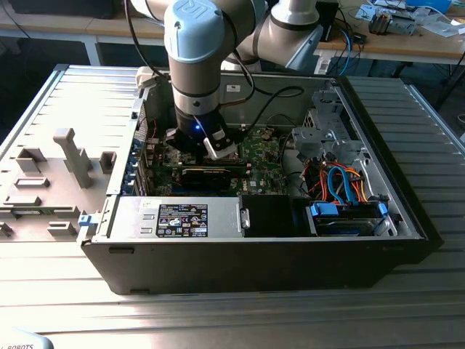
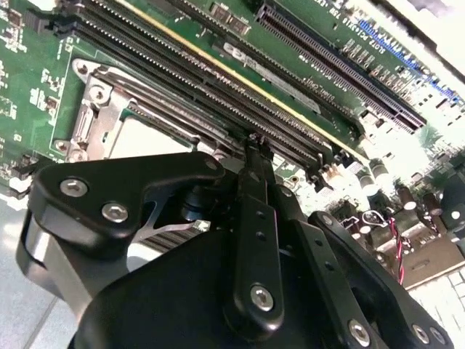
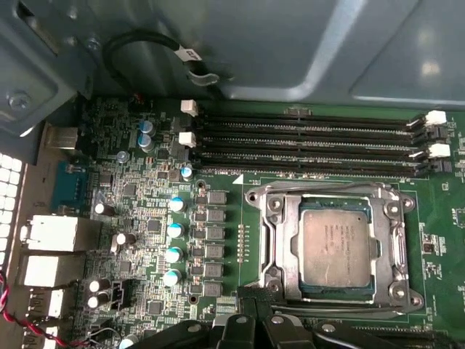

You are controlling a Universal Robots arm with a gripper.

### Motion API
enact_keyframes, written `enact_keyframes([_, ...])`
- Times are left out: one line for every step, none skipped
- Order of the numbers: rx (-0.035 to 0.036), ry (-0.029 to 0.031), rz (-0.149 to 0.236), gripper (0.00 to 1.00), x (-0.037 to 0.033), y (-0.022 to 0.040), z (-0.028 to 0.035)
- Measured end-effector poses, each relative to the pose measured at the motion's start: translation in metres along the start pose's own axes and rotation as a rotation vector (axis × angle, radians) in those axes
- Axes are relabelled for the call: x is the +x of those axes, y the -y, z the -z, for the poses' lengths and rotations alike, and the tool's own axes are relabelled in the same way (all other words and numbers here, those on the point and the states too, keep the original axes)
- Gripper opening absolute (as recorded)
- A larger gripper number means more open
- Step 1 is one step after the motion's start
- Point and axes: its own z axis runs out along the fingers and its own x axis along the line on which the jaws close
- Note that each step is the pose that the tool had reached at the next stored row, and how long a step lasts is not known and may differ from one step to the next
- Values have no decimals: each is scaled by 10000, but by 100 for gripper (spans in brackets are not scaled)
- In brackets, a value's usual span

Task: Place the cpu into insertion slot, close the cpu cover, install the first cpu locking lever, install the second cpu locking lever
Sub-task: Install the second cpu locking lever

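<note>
The small square silver-grey cpu (image 3: 336, 249) sits inside the silvery-rimmed insertion slot (image 3: 280, 254), the thin silvery metal cpu cover (image 3: 330, 200) framing it. The black gripper (image 2: 256, 145) hovers just beside the slot, fingers pressed together, empty, over the green motherboard (image 3: 145, 218).

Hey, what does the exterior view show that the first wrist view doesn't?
Exterior view alone: the whole open computer case, the blue-jointed arm reaching into it, and the grey fixture tray on the exterior view's left. First wrist view alone: the cpu seated in the insertion slot, framed by the cpu cover. Both: the green motherboard and memory slots.
</note>
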Motion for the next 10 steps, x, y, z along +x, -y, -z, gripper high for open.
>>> enact_keyframes([9, -6, 7, 11, 0, -3, 13])
enact_keyframes([7, -6, 13, 11, 0, -4, 19])
enact_keyframes([4, -7, 17, 11, 0, -4, 20])
enact_keyframes([-3, -7, 18, 11, 1, -5, 20])
enact_keyframes([-52, -8, 18, 11, 1, -4, 21])
enact_keyframes([-114, -6, 21, 11, 1, -4, 19])
enact_keyframes([-178, -2, 23, 11, 1, -4, 16])
enact_keyframes([-253, 0, 27, 11, 1, -3, 12])
enact_keyframes([-299, 2, 27, 11, 1, -2, 9])
enact_keyframes([-362, 4, 29, 11, 1, -1, 3])
